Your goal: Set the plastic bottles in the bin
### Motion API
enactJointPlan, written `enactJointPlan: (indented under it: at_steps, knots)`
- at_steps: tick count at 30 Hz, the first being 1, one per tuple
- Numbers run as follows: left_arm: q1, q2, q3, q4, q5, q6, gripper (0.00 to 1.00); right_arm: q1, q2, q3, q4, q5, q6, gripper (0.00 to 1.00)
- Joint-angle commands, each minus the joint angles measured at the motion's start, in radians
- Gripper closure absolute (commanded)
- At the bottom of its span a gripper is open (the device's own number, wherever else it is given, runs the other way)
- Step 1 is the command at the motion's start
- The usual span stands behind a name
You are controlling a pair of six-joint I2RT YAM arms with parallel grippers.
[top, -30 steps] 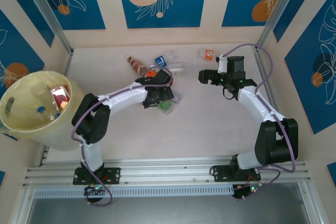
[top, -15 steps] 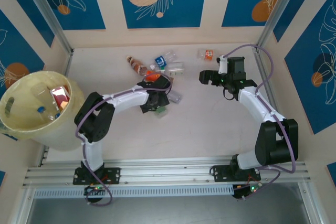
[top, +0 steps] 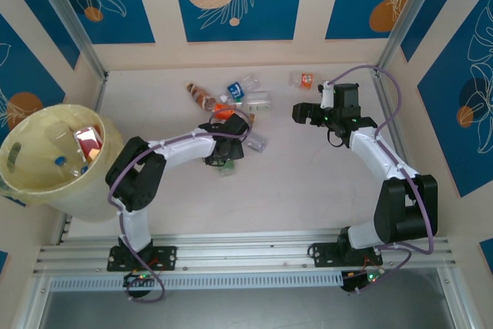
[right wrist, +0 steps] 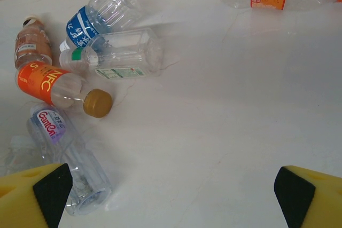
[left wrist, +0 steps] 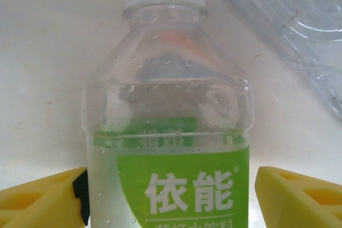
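A green-labelled bottle (left wrist: pixel 168 148) lies on the white table (top: pixel 308 182) between the left gripper's (left wrist: pixel 168 177) yellow fingers; whether they clamp it I cannot tell. More plastic bottles (right wrist: pixel 115 52) cluster just beyond. The right gripper (right wrist: pixel 171 190) hangs spread wide. The bin (top: pixel 69 194) stands well apart, far left.

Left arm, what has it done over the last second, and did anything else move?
The left gripper slid toward the near left of the table, and the green-labelled bottle between its fingers travelled with it, away from a clear bottle. Whether the fingers clamp it is unclear. The right gripper, open, the other bottles and the bin stayed put.
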Motion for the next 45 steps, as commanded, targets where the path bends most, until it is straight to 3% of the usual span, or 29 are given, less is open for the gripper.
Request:
enactJointPlan:
  at_steps: [1, 7, 13, 19, 28, 35, 38, 45]
  knots:
    - [0.013, -0.004, -0.003, 0.023, 0.009, 0.12, 0.33, -0.002, -0.024, -0.006, -0.017, 0.002, 0.018, 0.01]
    - [0.022, 0.021, 0.001, 0.006, 0.014, 0.127, 0.33, -0.001, -0.026, -0.006, -0.018, 0.0, 0.024, 0.01]
    - [0.024, 0.005, -0.003, 0.015, 0.026, 0.159, 0.48, 0.001, -0.053, -0.012, 0.001, -0.029, 0.022, 0.01]
    - [0.029, -0.107, -0.045, 0.056, 0.02, 0.216, 0.65, 0.004, -0.107, -0.045, 0.053, -0.05, 0.021, 0.01]
    - [0.063, -0.307, -0.062, -0.003, -0.071, 0.29, 0.62, 0.008, -0.164, -0.109, 0.171, -0.1, 0.023, 0.01]
    - [0.078, -0.497, -0.06, 0.064, -0.013, 0.435, 0.63, 0.018, -0.2, -0.147, 0.261, -0.124, 0.037, 0.01]
    - [0.078, -0.573, -0.026, 0.066, 0.001, 0.498, 0.66, 0.021, -0.219, -0.171, 0.303, -0.12, 0.04, 0.01]
    - [0.089, -0.678, 0.106, -0.035, -0.082, 0.594, 0.68, 0.023, -0.228, -0.185, 0.319, -0.102, 0.042, 0.01]
